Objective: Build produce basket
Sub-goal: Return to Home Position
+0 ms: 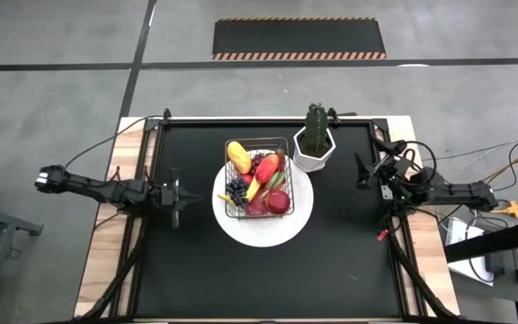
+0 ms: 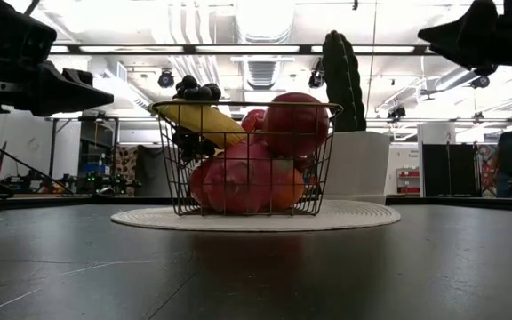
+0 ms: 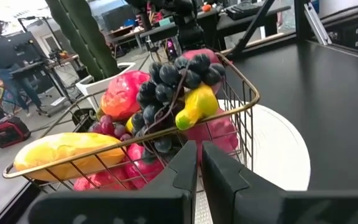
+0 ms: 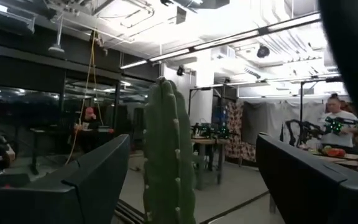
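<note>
Fingers of my left gripper are pressed together, empty, above the black tabletop; my right gripper is spread wide. At my left gripper's 12 o'clock the wire basket, heaped with toy produce, sits on a white plate. A cactus pot is at its 11 o'clock. Grey floor surrounds the table.

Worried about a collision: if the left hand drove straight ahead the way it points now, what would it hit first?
Most likely the near wire side of the basket, just below the dark grapes on top. The left hand points squarely at it; the exact height is unclear.
</note>
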Controlling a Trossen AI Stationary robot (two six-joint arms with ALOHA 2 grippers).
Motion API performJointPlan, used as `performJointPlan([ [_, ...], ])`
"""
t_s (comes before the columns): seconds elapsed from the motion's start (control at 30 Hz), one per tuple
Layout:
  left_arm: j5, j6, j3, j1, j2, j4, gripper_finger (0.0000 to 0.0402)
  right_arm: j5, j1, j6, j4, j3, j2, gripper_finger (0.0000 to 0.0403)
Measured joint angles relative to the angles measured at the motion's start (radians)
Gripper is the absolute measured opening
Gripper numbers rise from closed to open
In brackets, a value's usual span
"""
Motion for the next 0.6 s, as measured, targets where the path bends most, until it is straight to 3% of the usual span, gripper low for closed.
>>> performJointPlan([
  [0.07,0.0,0.0,0.0,0.0,0.009,0.0,0.0006,0.006,-0.001,-0.089,-0.014,0.0,0.008,0.0329],
  [0.23,0.0,0.0,-0.001,0.0,0.029,0.0,0.0006,0.025,0.001,-0.603,-0.079,0.0,-0.024,0.0329],
  [0.33,-0.001,0.0,-0.002,0.001,0.041,0.0,0.0006,0.026,0.001,-0.747,-0.133,0.0,-0.056,0.0329],
  [0.5,-0.001,0.0,-0.002,0.001,0.061,0.0,0.0006,0.029,0.0,-0.738,-0.134,-0.001,-0.056,0.0329],
  [0.53,-0.001,0.0,-0.002,0.001,0.065,0.0,0.0006,0.027,0.0,-0.688,-0.15,-0.001,-0.056,0.0329],
  [0.6,-0.001,0.0,-0.002,0.001,0.072,0.0,0.0006,0.017,-0.001,-0.388,-0.154,-0.001,-0.056,0.0329],
])
